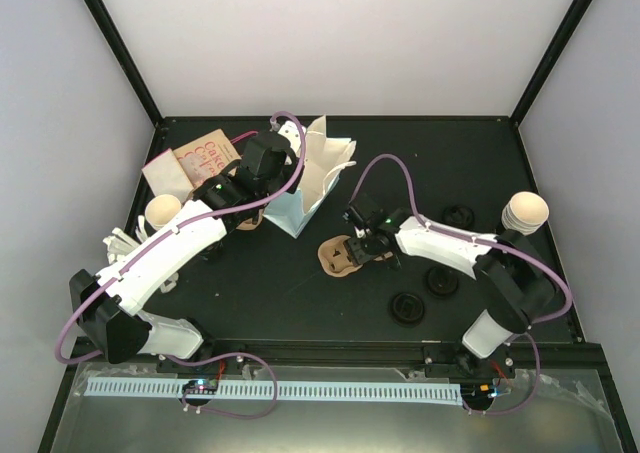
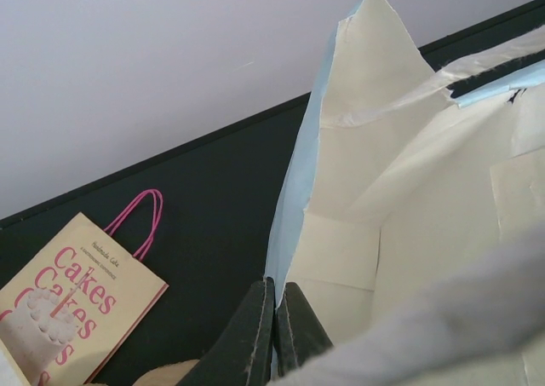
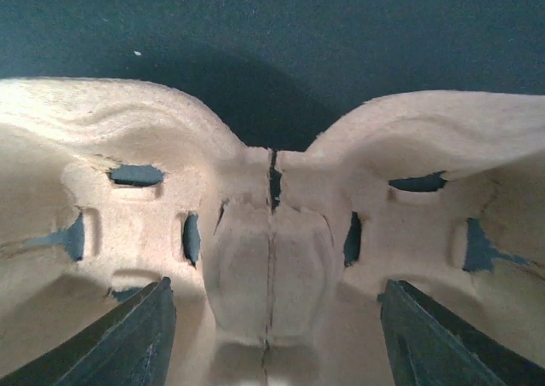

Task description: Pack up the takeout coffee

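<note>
A light blue paper bag with a white inside stands open at the back middle of the table. My left gripper is shut on its rim; in the left wrist view both fingers pinch the bag's blue edge at the gripper. A brown pulp cup carrier lies on the table in front of the bag. My right gripper is open right over it; in the right wrist view the carrier fills the frame, its centre ridge between the spread fingers.
A stack of paper cups stands at the left and another at the right. Three black lids lie right of centre. A "Cakes" bag with pink handles lies flat at the back left, also in the left wrist view.
</note>
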`<state>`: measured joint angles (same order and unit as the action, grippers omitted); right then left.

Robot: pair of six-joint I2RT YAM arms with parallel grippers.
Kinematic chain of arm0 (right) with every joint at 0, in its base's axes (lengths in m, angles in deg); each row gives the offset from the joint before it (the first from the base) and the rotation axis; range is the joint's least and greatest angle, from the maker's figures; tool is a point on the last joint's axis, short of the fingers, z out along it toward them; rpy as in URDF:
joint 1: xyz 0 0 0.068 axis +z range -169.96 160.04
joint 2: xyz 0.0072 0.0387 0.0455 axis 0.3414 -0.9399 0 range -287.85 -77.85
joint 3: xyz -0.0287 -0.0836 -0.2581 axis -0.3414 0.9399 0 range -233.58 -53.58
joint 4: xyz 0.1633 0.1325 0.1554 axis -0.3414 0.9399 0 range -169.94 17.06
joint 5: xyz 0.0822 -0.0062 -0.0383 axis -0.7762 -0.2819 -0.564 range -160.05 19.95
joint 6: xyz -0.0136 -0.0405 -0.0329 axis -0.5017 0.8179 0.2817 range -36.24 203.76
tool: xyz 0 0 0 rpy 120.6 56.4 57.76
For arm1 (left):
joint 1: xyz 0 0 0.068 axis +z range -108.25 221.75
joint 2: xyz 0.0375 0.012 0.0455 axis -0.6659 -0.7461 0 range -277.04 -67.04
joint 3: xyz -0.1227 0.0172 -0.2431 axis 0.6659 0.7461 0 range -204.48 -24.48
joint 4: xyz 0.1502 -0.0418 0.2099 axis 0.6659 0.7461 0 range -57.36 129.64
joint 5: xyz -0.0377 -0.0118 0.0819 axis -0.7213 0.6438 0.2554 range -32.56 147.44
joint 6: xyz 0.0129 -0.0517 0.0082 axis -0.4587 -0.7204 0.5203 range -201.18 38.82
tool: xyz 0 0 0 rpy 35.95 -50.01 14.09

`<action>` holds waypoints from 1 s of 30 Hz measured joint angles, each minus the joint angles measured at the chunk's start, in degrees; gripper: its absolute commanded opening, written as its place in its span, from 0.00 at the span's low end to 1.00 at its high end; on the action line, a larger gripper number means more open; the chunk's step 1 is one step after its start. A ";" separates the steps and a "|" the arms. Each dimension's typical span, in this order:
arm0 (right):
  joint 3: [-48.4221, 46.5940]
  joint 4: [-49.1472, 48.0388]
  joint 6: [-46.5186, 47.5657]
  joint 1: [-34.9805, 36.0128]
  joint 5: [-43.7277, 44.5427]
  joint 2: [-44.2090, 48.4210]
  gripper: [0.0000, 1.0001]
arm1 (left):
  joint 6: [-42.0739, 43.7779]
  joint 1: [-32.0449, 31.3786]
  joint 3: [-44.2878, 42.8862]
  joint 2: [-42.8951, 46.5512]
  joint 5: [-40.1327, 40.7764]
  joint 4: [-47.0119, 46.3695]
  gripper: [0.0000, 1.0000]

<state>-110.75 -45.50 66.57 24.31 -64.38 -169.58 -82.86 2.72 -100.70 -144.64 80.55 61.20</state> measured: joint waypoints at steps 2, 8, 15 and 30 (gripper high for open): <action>-0.09 -0.81 0.00 0.00 -0.22 -1.66 0.67 | 0.00 0.00 0.00 0.00 0.00 0.02 0.02; -0.35 -1.92 -0.17 0.00 0.22 -5.18 0.54 | 0.00 0.00 0.00 0.00 0.02 0.02 0.02; -0.57 -2.62 -0.72 0.00 0.42 -5.92 0.36 | 0.00 0.00 0.00 -0.02 0.02 0.00 0.02; 0.72 -0.74 -0.70 0.00 0.39 7.82 0.22 | 0.02 0.00 0.00 -0.02 0.02 0.00 0.02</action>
<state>-110.03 -46.25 65.87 24.31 -63.99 -161.75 -82.83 2.72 -100.70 -144.66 80.58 61.20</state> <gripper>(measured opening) 0.217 0.019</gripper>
